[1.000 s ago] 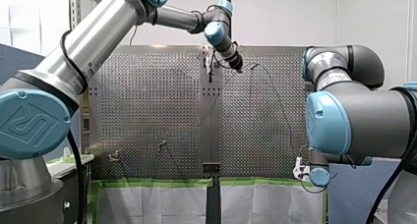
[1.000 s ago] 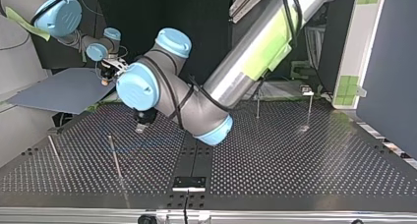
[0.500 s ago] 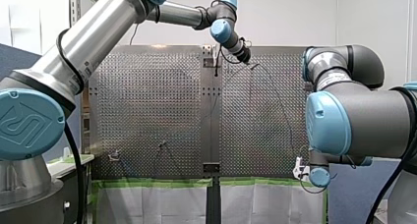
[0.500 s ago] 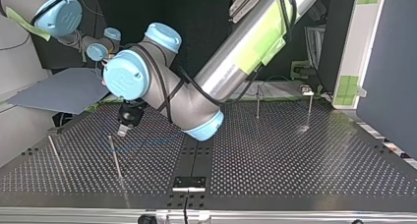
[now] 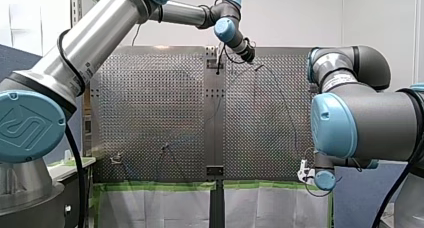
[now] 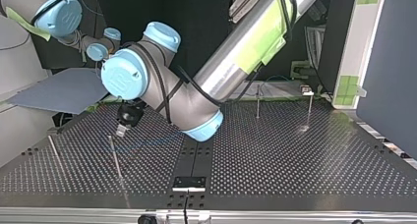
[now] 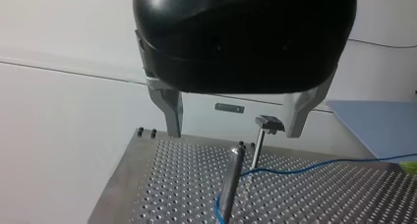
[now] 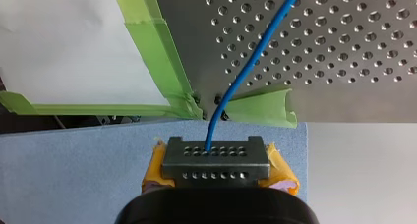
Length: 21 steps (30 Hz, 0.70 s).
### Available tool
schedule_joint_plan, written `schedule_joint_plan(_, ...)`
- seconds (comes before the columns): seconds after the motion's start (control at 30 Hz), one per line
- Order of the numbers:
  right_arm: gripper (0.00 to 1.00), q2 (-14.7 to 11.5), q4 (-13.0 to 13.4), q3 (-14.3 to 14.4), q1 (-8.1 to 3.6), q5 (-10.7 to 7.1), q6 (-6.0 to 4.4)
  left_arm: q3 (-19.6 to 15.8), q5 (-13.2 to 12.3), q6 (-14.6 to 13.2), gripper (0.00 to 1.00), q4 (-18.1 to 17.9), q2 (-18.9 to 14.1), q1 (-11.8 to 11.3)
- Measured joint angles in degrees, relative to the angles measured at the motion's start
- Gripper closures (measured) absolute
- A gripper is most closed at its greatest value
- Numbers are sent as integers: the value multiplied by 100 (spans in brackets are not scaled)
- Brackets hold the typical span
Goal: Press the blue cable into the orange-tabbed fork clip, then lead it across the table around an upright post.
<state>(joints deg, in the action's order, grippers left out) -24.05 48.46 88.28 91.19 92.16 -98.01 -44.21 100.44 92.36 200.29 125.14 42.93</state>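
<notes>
Pinching the thin blue cable (image 8: 217, 118) in my right gripper (image 8: 216, 157), yellow-padded fingers pressed together on it, just off the green-taped edge (image 8: 162, 52) of the perforated metal table (image 8: 344, 47), over a blue-grey sheet (image 8: 74, 160). Leading it from there across the holes to bend at a slim upright metal post (image 7: 230, 189). Holding my left gripper (image 7: 234, 135) over that post, metal fingers (image 7: 169, 111) spread wide, gripping nothing. Just beyond, a T-topped post (image 7: 257, 148).
</notes>
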Motion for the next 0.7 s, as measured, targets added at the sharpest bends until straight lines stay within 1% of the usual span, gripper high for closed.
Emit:
schedule_joint_plan(0.1, 100, 0, -1, 0, 0, -15, -6, -1, 134, 63, 0, 66, -1, 5)
schedule_joint_plan(0.23, 100, 0, -8, 0, 5, -20, -8, -2, 342, 223, 0, 105, -1, 6)
schedule_joint_plan(0.33, 100, 0, -10, 1, 6, -21, -9, -2, 432, 314, 0, 113, -1, 7)
schedule_joint_plan(0.47, 100, 0, -6, 1, 7, -22, -9, -3, 465, 377, 0, 116, -3, 7)
schedule_joint_plan(0.7, 100, 0, -6, 1, 7, -22, -4, -4, 472, 395, 0, 117, -3, 7)
